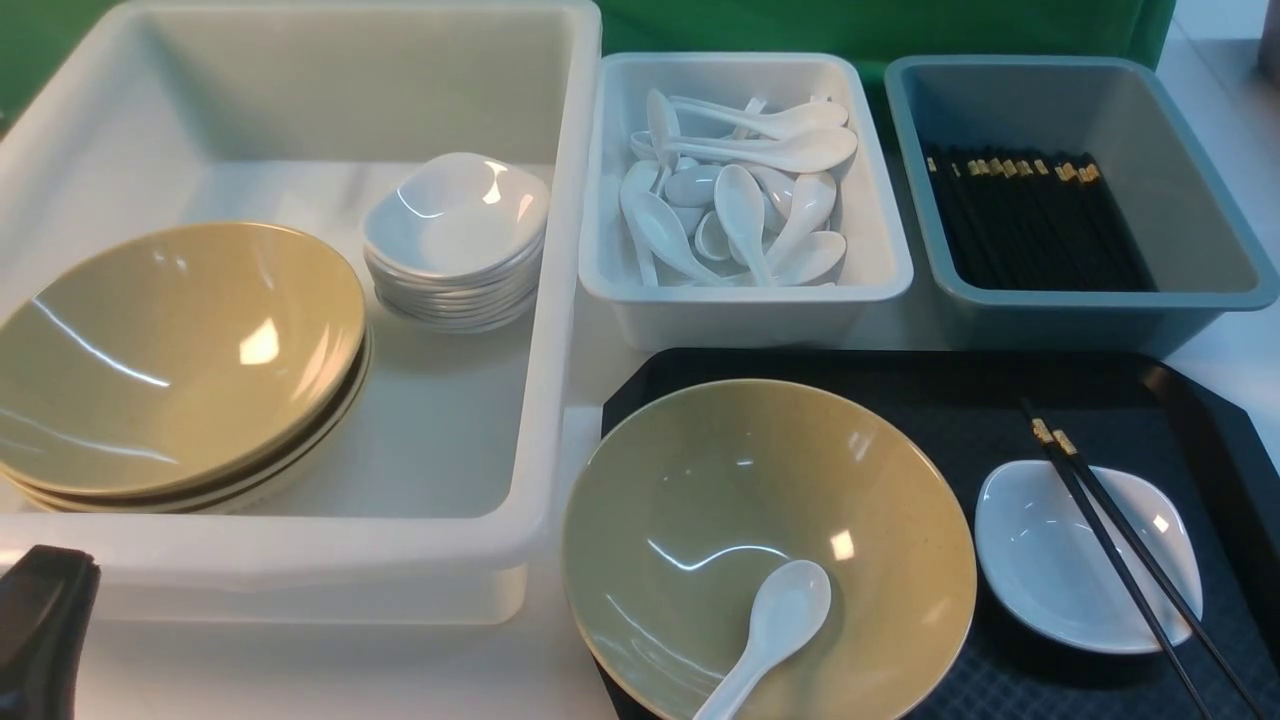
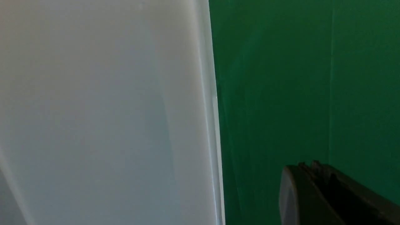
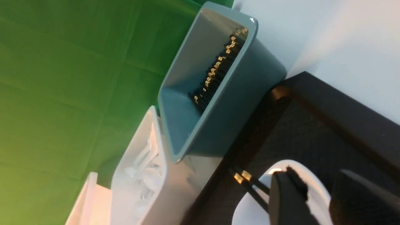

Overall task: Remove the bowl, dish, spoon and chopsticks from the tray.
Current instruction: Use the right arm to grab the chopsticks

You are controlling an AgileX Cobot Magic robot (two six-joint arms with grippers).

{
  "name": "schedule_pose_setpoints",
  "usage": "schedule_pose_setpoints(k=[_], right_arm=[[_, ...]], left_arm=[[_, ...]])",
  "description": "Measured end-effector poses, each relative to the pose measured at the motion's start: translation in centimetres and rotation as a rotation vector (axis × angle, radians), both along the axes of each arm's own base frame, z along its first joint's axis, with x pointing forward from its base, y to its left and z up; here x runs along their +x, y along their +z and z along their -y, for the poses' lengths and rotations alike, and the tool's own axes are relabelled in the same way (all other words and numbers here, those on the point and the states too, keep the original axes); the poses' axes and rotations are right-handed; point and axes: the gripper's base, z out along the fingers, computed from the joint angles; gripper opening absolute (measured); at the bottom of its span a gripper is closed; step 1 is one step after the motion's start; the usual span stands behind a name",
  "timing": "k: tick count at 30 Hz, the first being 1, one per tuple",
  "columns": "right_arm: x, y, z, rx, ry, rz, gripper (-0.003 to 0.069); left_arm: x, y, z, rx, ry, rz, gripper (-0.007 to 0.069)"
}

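Nothing cleared yet: on the tray [image 1: 1000, 400], the spoon [image 1: 780, 620] lies in the bowl [image 1: 700, 490] and the chopsticks [image 1: 1101, 540] rest across the dish [image 1: 1030, 570] (right gripper [image 3: 315, 175] hovers near them, jaws apart and empty; left gripper [image 2: 307, 170] clenched, beside the white tub [image 1: 565, 300]).

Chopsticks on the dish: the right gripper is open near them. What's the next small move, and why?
Probably ease the right gripper down over the chopsticks and close on the pair. Its jaws stand apart, empty, beside them where they lie across the dish on the tray, and the grey-blue bin behind already holds chopsticks.
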Motion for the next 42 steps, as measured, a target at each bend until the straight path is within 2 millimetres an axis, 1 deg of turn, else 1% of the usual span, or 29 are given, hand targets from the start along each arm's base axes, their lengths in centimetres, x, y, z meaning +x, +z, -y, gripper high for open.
schedule_pose_setpoints(k=[5,8,9,10,12,13,14,15,16,18,19,20,21,22,23,25,26,27,28,29,30,32,34,35,37,38,39,41,42], right_arm=[[0.0,0.0,0.0,-0.03,0.006,-0.001,0.0238],[0.1,0.9,-0.3,-0.075,0.056,0.094,0.0238],[0.2,1.3,-0.5,-0.099,0.079,0.138,0.0238],[0.2,1.9,-0.8,-0.136,0.119,0.193,0.0237],[0.1,2.5,-0.9,-0.173,0.151,0.192,0.0227],[0.0,3.3,-1.0,-0.218,0.173,0.171,0.0211],[0.0,3.4,-1.0,-0.228,0.177,0.166,0.0208],[0.1,4.1,-1.0,-0.273,0.195,0.146,0.0191],[0.3,5.9,-1.1,-0.401,0.243,0.098,0.0145],[0.8,7.7,-1.3,-0.541,0.296,0.049,0.0097],[1.0,8.1,-1.4,-0.556,0.308,0.033,0.0085],[1.8,10.2,-1.7,-0.671,0.363,-0.022,0.0047],[2.5,11.4,-1.9,-0.757,0.411,-0.096,0.0035],[2.7,11.7,-1.9,-0.771,0.42,-0.108,0.0034],[3.6,13.1,-2.2,-0.869,0.481,-0.194,0.0033],[5.1,14.7,-2.6,-1.004,0.577,-0.332,0.0033],[5.4,15.0,-2.7,-1.027,0.598,-0.361,0.0033],[6.3,15.7,-3.0,-1.109,0.671,-0.466,0.0033],[7.0,15.9,-3.1,-1.146,0.719,-0.542,0.0033],[7.9,16.1,-3.3,-1.177,0.778,-0.644,0.0033],[8.3,16.0,-3.5,-1.191,0.811,-0.699,0.0033],[9.6,15.3,-3.8,-1.202,0.882,-0.821,0.0034],[10.1,14.7,-4.0,-1.198,0.912,-0.864,0.0034],[10.8,13.9,-4.4,-1.182,0.953,-0.911,0.0038],[11.8,12.9,-5.1,-1.149,1.008,-0.948,0.0047],[12.6,12.1,-5.6,-1.131,1.047,-0.962,0.006],[12.6,12.1,-5.7,-1.129,1.049,-0.957,0.0063],[14.1,10.7,-6.6,-1.096,1.102,-0.964,0.0121],[14.4,10.4,-6.7,-1.089,1.112,-0.967,0.0137]], left_arm=[[0.0,0.0,0.0,-0.064,-0.006,-0.001,-0.0011],[-0.1,0.5,0.4,-0.016,-0.049,0.0,-0.0011],[-0.3,1.5,0.7,0.042,-0.073,0.022,-0.0011],[-0.8,3.3,1.0,0.167,-0.1,0.075,-0.0011],[-1.4,5.6,1.3,0.335,-0.113,0.147,-0.0011],[-2.0,7.5,1.5,0.486,-0.116,0.204,-0.0011],[-2.3,8.2,1.6,0.53,-0.118,0.223,-0.0011],[-2.5,9.4,1.7,0.631,-0.12,0.245,-0.0011],[-2.3,11.5,2.0,0.819,-0.152,0.242,-0.0011],[-1.5,13.5,2.2,0.985,-0.206,0.192,-0.0011],[-1.3,13.6,2.3,1.007,-0.227,0.179,-0.0011],[-0.1,14.8,2.3,1.136,-0.306,0.092,-0.0011],[0.8,15.6,2.3,1.234,-0.394,0.002,-0.0011],[0.9,15.7,2.3,1.235,-0.411,-0.007,-0.0011],[2.1,16.2,2.1,1.315,-0.511,-0.12,-0.0011],[3.4,16.5,1.6,1.402,-0.628,-0.268,-0.0011],[3.8,16.5,1.5,1.423,-0.664,-0.31,-0.0011],[4.7,16.5,1.3,1.471,-0.744,-0.392,-0.0011],[5.3,16.5,1.3,1.507,-0.793,-0.432,-0.0011],[6.1,16.3,1.5,1.553,-0.857,-0.458,-0.0011],[6.5,16.2,1.8,1.58,-0.887,-0.463,-0.0011],[7.6,16.0,3.0,1.648,-0.981,-0.442,-0.0011],[8.0,15.9,3.8,1.673,-1.027,-0.42,-0.0011],[8.7,15.9,5.1,1.705,-1.085,-0.373,-0.0011],[9.4,15.9,7.1,1.738,-1.172,-0.312,-0.0011],[9.8,15.9,8.6,1.757,-1.228,-0.271,-0.0011],[9.8,15.9,8.8,1.76,-1.237,-0.265,-0.0011],[10.3,15.7,12.6,1.804,-1.354,-0.166,-0.0011],[10.4,15.6,13.5,1.815,-1.381,-0.151,-0.0011]])
